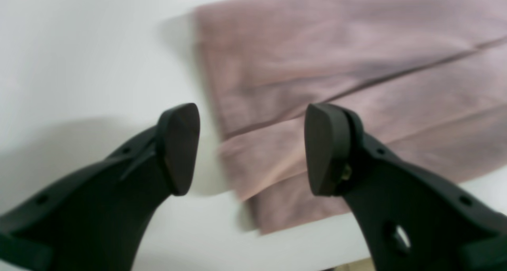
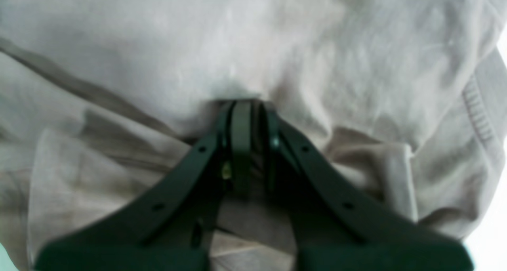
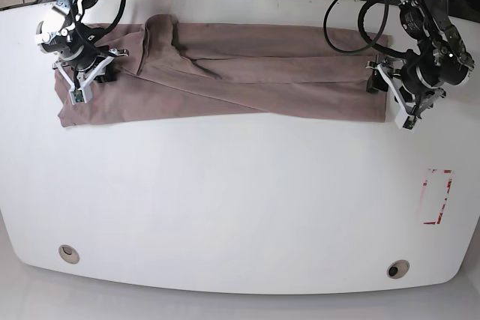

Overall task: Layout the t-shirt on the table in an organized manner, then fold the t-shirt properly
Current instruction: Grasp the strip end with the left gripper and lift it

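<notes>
The mauve-brown t-shirt (image 3: 240,73) lies in a long folded band across the far part of the white table (image 3: 225,200). At the band's end on the left of the base view, my right gripper (image 3: 79,84) is shut on a pinch of cloth. The right wrist view shows the closed fingertips (image 2: 245,104) pressed into wrinkled fabric (image 2: 158,45). At the band's other end my left gripper (image 3: 382,91) is open. In the left wrist view its pads (image 1: 180,148) stand wide apart just off the folded edge of the t-shirt (image 1: 336,57), with nothing between them.
A red-white tape rectangle (image 3: 437,196) marks the table's right side. Two round grommet holes (image 3: 69,253) (image 3: 397,268) sit near the front edge. Cables (image 3: 352,13) hang over the table's far edge behind the left arm.
</notes>
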Available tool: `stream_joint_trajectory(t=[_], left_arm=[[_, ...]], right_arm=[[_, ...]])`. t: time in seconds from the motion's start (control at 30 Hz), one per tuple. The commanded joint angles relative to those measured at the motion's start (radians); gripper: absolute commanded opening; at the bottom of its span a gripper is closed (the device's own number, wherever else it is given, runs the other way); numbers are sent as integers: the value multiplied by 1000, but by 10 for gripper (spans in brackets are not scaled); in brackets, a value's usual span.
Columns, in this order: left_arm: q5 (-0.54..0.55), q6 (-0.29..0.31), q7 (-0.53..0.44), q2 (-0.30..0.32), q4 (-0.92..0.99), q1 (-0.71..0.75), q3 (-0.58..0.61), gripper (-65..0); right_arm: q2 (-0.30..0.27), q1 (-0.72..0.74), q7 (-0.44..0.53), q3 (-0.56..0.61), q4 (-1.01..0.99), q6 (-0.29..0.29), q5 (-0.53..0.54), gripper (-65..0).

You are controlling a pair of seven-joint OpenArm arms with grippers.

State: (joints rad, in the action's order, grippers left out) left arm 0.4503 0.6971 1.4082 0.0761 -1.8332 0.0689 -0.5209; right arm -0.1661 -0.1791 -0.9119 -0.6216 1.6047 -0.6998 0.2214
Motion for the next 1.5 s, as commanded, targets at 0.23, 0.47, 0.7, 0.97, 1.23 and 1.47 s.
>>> stream_joint_trajectory(t=[0.23, 0.47, 0.7, 0.97, 1.23, 1.47], left_arm=[[28, 1, -12, 46, 165, -14, -100, -256], [63, 1, -12, 93, 218, -14, -95, -256], [80, 1, -16, 92, 316, -16, -78, -256], [83, 1, -20, 90, 378, -33, -29, -260], [83, 1, -20, 90, 378, -33, 64, -497], [78, 1, -23, 93, 361, -31, 83, -556]], right_arm=[[-11, -3, -16, -4, 12, 2, -10, -609], [-11, -3, -16, -4, 12, 2, -10, -609], [-11, -3, -16, -4, 12, 2, -10, -612], [-11, -3, -16, -4, 12, 2, -10, -612], [-11, -3, -16, -4, 10, 2, -9, -612], [-11, -3, -16, -4, 10, 2, -9, -612]])
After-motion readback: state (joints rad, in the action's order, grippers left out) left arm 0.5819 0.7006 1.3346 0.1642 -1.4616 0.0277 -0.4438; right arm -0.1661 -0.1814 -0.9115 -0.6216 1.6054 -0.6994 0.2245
